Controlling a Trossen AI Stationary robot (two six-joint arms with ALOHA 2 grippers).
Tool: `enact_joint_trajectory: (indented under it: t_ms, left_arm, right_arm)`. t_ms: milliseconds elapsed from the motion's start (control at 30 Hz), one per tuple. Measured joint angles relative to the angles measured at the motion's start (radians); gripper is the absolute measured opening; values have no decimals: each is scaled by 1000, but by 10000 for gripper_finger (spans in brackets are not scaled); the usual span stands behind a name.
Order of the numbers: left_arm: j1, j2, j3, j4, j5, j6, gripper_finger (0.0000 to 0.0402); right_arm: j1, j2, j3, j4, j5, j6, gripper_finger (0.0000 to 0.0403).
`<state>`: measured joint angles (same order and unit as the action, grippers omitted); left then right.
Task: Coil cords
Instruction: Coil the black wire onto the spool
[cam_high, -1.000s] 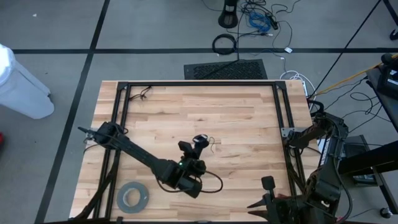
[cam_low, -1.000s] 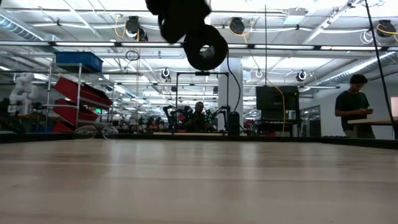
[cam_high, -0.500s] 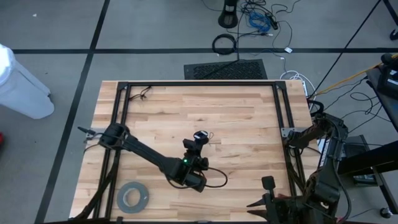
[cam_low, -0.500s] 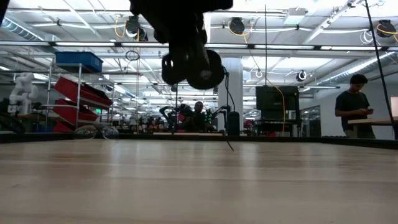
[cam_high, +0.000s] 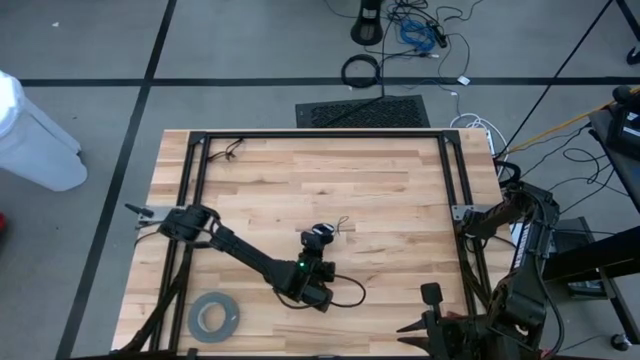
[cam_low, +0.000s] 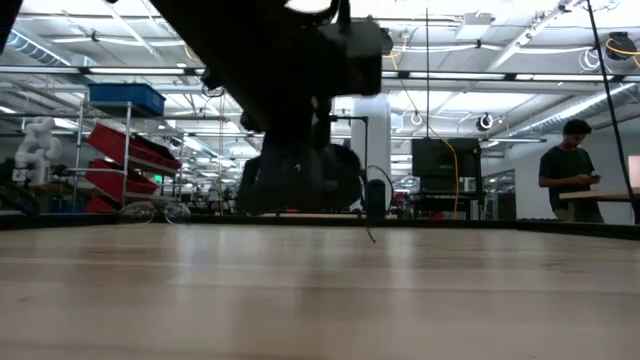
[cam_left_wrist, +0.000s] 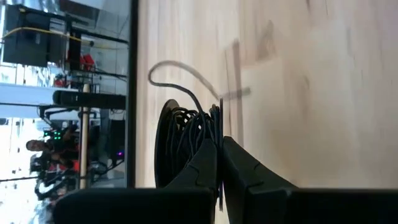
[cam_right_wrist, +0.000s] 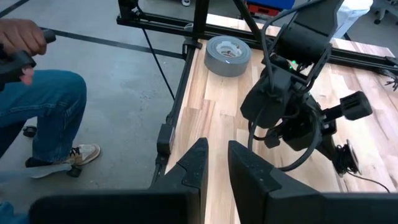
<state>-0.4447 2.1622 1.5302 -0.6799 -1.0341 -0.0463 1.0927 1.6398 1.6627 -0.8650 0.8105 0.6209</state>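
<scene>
Cords (cam_left_wrist: 186, 134) between left tool (cam_left_wrist: 219, 146) fingertips

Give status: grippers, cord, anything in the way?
Left gripper shut on coiled cord, low over the table. Right gripper parked, high over the table's near side. Tape roll well aside.

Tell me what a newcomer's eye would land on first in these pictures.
The left gripper, near the middle of the wooden table, shut on the coiled cord, a bundle of thin dark wire. Next, the grey tape roll at the table's near left corner. The right gripper waits high over the table's near side, right of centre.
</scene>
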Motion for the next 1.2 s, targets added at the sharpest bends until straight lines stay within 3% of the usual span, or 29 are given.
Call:
enact_joint_trajectory:
  t_ms: [700, 1000, 1200]
  left_arm:
    - [39, 58, 0, -40, 31, -26, 13]
    - [47, 56, 0, -37, 99, -23, 16]
    - [46, 56, 0, -37, 127, -24, 56]
  right_arm:
    - [0, 0, 0, -2, -1, -2, 50]
    - [0, 0, 0, -1, -1, -2, 50]
    - [0, 0, 0, -1, -1, -2, 50]
